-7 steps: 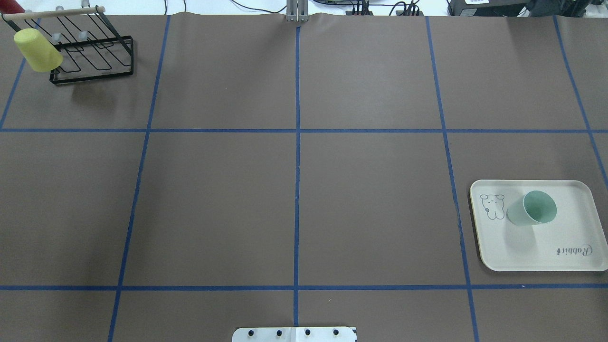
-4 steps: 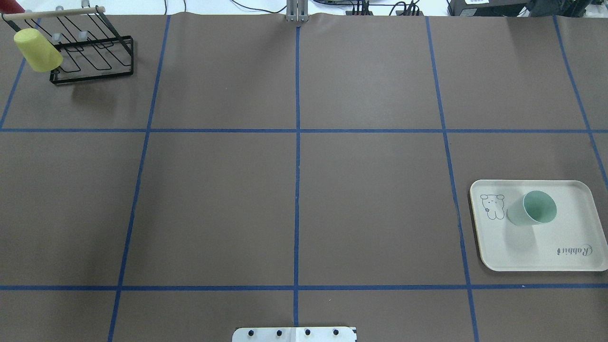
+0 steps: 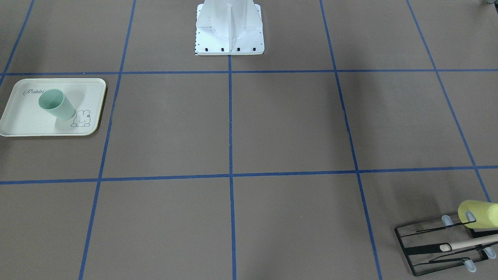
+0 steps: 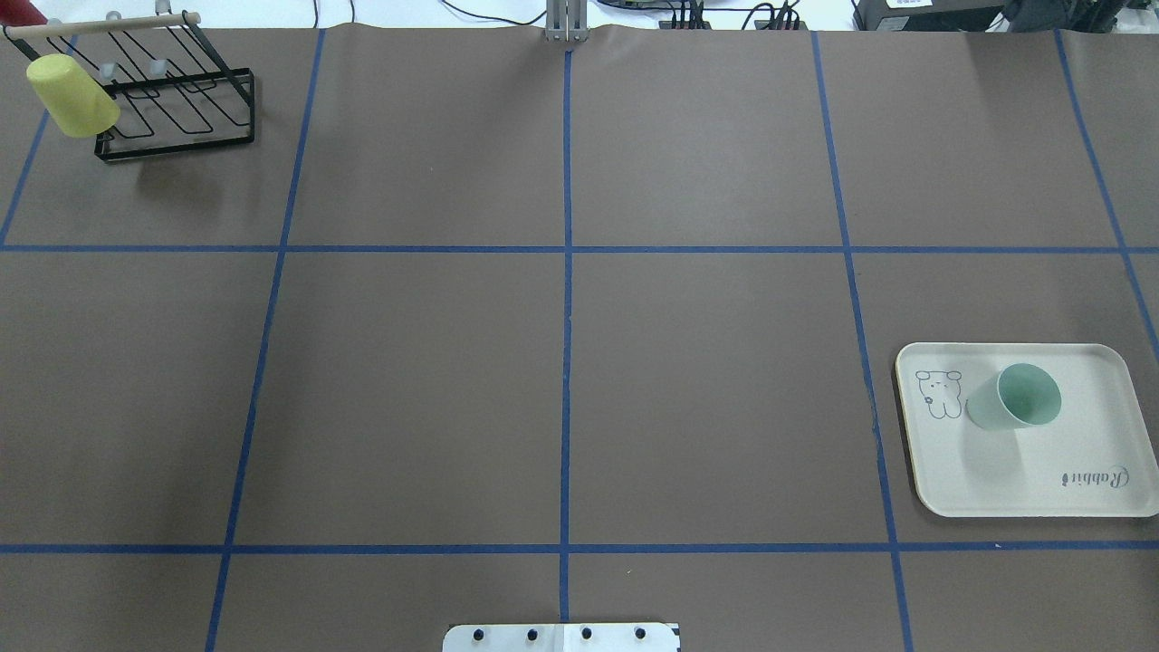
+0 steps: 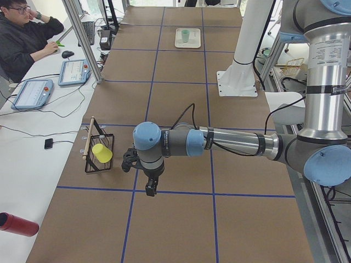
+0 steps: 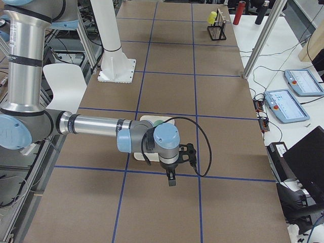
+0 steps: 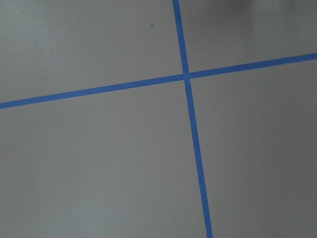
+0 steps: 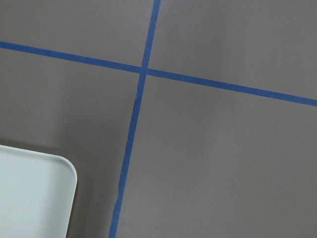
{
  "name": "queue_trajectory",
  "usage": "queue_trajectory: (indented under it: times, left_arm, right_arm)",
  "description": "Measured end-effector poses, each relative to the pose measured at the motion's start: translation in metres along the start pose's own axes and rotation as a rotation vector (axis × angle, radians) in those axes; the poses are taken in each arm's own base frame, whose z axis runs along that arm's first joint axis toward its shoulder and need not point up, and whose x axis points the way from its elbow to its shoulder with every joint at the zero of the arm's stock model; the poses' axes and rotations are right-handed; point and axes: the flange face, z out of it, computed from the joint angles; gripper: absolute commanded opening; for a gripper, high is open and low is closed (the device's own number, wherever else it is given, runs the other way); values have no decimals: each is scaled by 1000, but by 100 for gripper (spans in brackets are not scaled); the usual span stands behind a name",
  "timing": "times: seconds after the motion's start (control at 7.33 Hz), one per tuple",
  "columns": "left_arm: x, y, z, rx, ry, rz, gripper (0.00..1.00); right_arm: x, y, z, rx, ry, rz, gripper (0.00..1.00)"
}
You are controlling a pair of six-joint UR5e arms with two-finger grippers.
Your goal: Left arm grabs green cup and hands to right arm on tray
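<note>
Left arm [image 5: 236, 143], right arm [image 6: 96, 125] stretched level; left tool [image 5: 149, 190], right tool [image 6: 170, 181] point down, gap untellable.

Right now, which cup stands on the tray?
The green cup, upright on the tray; the yellow cup sits on the black wire rack.

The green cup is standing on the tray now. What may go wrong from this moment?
1. The green cup stands on the tray on the robot's right, while the left arm hangs near the black wire rack: probably a long reach across.
2. The yellow cup on that rack is nearer and may be grabbed by mistake.
</note>
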Motion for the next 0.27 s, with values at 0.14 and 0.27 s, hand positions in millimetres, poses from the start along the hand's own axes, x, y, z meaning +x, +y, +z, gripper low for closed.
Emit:
queue_trajectory:
  times: [0.14,0.27]
  left_arm:
    - [0,0,0,0,0,0,100]
    - [0,0,0,0,0,0,100]
  right_arm:
    - [0,0,0,-1,0,3,100]
    - [-1,-1,1,-1,0,3,100]
